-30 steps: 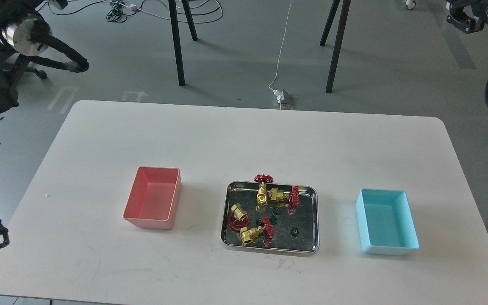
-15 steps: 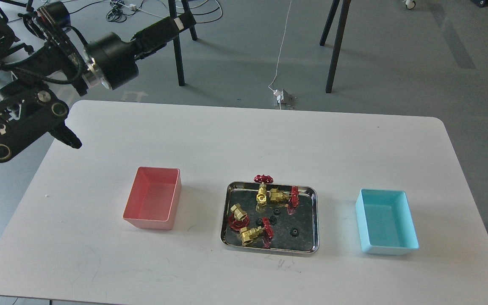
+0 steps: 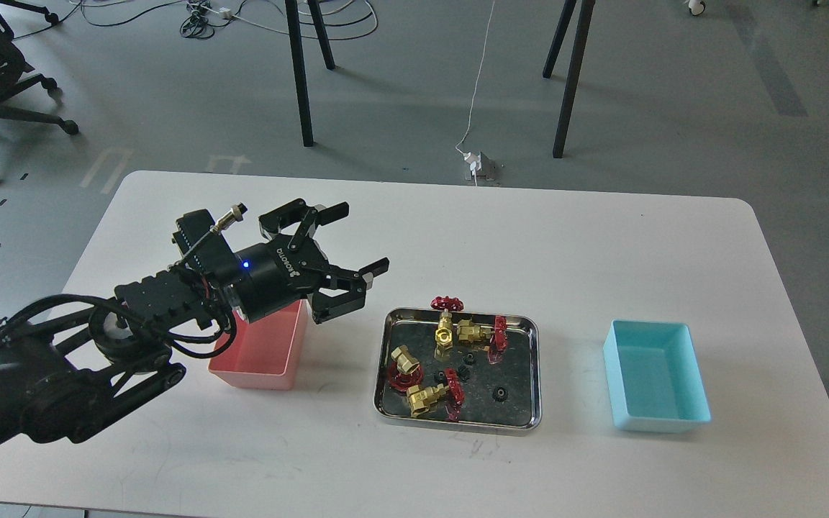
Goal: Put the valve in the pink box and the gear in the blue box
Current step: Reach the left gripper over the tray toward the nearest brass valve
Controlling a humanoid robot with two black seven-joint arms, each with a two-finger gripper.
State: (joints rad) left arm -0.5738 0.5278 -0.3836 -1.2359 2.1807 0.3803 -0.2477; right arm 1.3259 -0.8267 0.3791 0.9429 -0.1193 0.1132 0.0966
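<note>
Above the pink box (image 3: pixel 256 360), the left end effector (image 3: pixel 357 241) is spread wide and grasps nothing. Each valve (image 3: pixel 445 322) and gear (image 3: pixel 501 393) sits in the steel tray (image 3: pixel 529 424) on the desk (image 3: pixel 414 216). I think it should drop slowly over one valve's gold body, away from its neighbours.

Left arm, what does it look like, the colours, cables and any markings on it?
The left arm is matte black with loose black cables looped along it. Its wrist is a black cylinder with white lettering, a small blue light and a silver plug on top. The left hand has two black jointed fingers with flat grey tips.
</note>
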